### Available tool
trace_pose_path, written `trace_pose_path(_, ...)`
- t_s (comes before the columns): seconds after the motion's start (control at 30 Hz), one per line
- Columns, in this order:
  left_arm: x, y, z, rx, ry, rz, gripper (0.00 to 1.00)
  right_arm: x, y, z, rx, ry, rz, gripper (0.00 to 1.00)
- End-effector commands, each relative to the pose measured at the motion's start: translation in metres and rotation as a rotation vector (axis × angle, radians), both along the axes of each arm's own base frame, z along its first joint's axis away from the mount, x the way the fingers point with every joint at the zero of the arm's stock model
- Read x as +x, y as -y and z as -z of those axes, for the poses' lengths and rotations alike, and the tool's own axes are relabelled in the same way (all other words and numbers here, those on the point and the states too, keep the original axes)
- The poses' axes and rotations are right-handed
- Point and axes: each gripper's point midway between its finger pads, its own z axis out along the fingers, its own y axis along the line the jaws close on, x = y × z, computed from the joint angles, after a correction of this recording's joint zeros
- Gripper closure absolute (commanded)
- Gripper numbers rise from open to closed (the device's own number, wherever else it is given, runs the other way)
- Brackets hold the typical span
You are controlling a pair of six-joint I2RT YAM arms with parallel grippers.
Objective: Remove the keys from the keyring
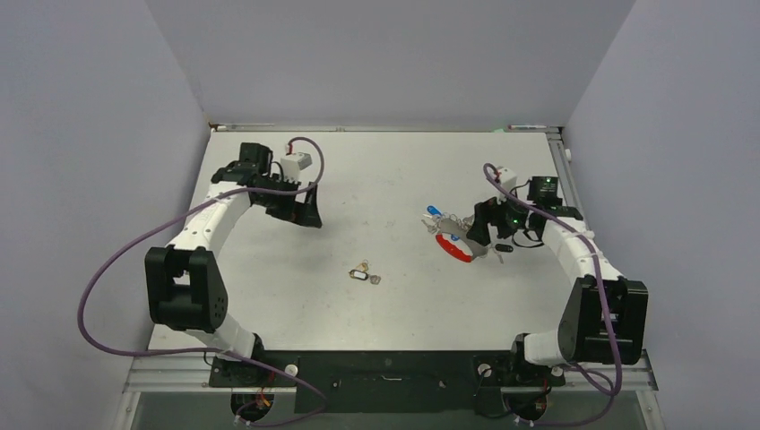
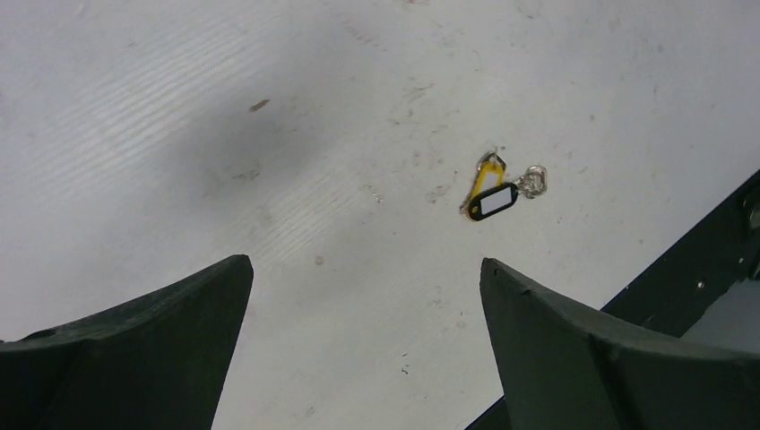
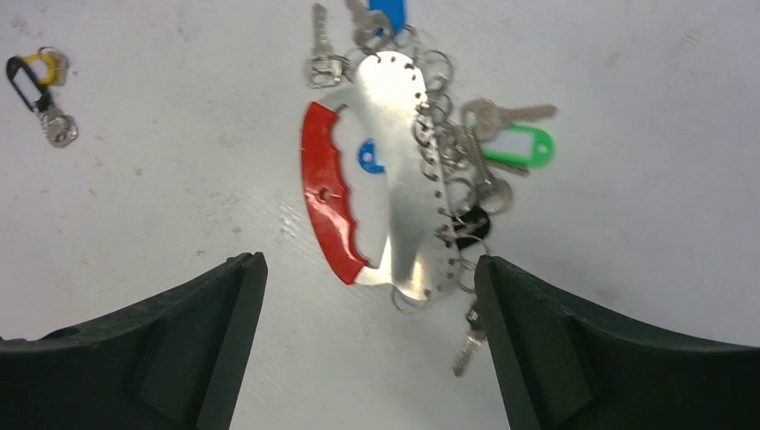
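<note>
left end effector (image 2: 363, 269): jaws wide apart, empty, above far-left table (image 1: 385, 170)
right end effector (image 3: 366, 262): jaws wide apart, gripping nothing, over keyring
keyring (image 3: 405, 179): red-and-grey, flat on table, right of centre
keys (image 3: 466, 152): bunched along its holed edge; blue, green, black tags
loose tags (image 2: 491, 199): yellow/black, table centre, well apart from keyring

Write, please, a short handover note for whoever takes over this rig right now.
Left gripper: jaws open, empty, hovering far left.
Right gripper: jaws open, empty, over the red crescent plastic and grey toothed metal keyring.
Done: two small key tags, yellow and black, lie loose on the white table, apart from the ring.
Left: the silvery keys with blue, green and black tags hang on the strip.
</note>
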Motion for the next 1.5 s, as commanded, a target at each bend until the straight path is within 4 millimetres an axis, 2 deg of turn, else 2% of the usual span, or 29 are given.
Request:
trace_pose_path(0.0,0.013,-0.034,-0.009,-0.018,0.028,-0.230,0.04,-0.001,-0.043,-0.014,-0.011,0.035,-0.096,0.10)
trace_pose_path(0.1,-0.002,-0.047,0.012,0.044,0.048,-0.268,0.04,-0.008,-0.071,-0.003,-0.038,0.030,-0.154,0.10)
trace_pose_path(0.2,-0.016,-0.044,0.026,0.093,0.097,-0.249,0.04,-0.019,-0.092,0.015,-0.033,-0.003,-0.190,0.10)
trace_pose_path(0.3,-0.027,-0.018,0.034,0.199,0.197,-0.144,0.04,-0.029,-0.109,0.032,-0.050,-0.024,-0.229,0.10)
trace_pose_path(0.4,-0.045,0.020,0.024,0.228,0.324,0.131,0.04,-0.031,-0.118,0.035,-0.036,-0.046,-0.244,0.10)
trace_pose_path(0.47,-0.056,0.047,0.018,0.202,0.382,0.292,0.04,-0.027,-0.116,0.034,-0.031,-0.049,-0.232,0.10)
trace_pose_path(0.57,-0.076,0.086,0.022,0.203,0.381,0.516,0.02,-0.018,-0.107,0.029,-0.017,-0.050,-0.186,0.11)
trace_pose_path(0.67,-0.090,0.115,0.029,0.138,0.343,0.663,0.24,-0.008,-0.086,0.021,0.020,-0.048,-0.115,0.10)
trace_pose_path(0.73,-0.092,0.127,0.034,0.113,0.344,0.736,0.37,-0.001,-0.070,0.015,0.050,-0.045,-0.057,0.10)
trace_pose_path(0.8,-0.095,0.136,0.037,0.082,0.350,0.822,0.45,0.002,-0.058,0.011,0.075,-0.044,-0.020,0.10)
trace_pose_path(0.9,-0.091,0.150,0.039,0.050,0.391,0.883,0.51,0.001,-0.053,0.007,0.086,-0.033,-0.005,0.10)
trace_pose_path(1.13,-0.084,0.161,0.068,0.103,0.392,0.970,0.57,-0.001,-0.054,0.005,0.103,-0.028,0.001,0.10)
trace_pose_path(1.3,-0.083,0.159,0.092,0.157,0.373,1.005,0.59,-0.001,-0.053,0.004,0.106,-0.030,0.005,0.10)
trace_pose_path(1.47,-0.089,0.161,0.100,0.177,0.362,1.043,0.68,-0.001,-0.052,0.004,0.110,-0.033,0.009,0.10)
